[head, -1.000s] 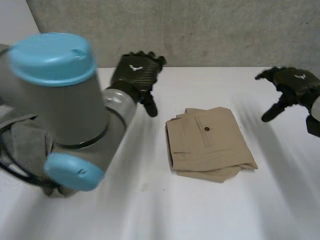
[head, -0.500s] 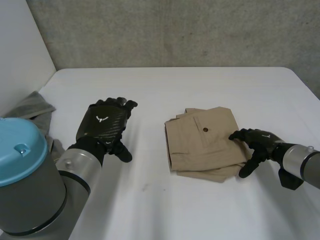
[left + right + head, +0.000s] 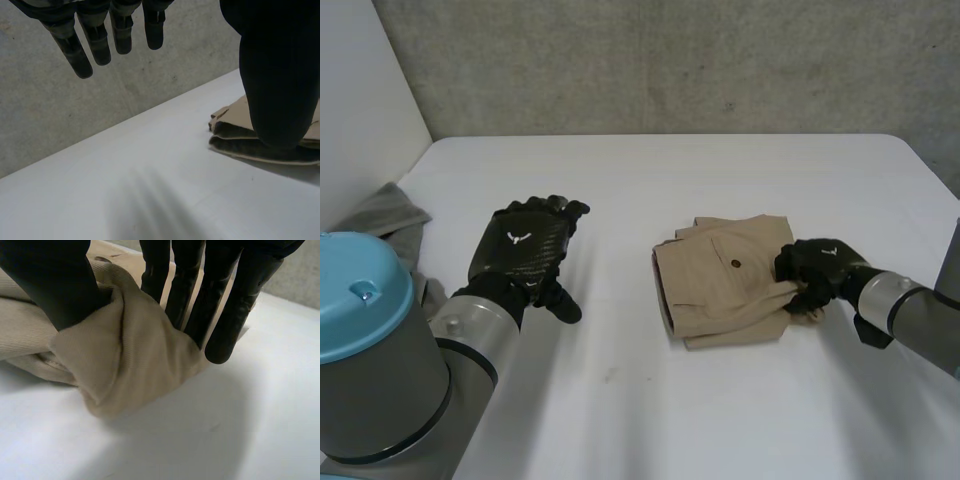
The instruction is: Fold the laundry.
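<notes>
Right hand (image 3: 810,268): pinching a bunched corner of the khaki trousers (image 3: 725,290) between thumb and fingers.
Left hand (image 3: 525,250): fingers straight, empty, well apart from them.
Trousers: folded on the desk (image 3: 640,420).
Handling: soft, light, limp; layers may slide, so grasp the thick folded edge.

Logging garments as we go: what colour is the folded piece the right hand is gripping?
The folded garment is plain tan, no pattern; clearest in the head view.

The right hand (image 3: 817,273) covers the right corner of the khaki trousers (image 3: 720,285), the thumb of the left hand (image 3: 272,75) blocks part of the trousers' folded edge, and well left of the trousers a grey cloth (image 3: 392,212) sits half hidden behind the left arm (image 3: 390,390).
</notes>
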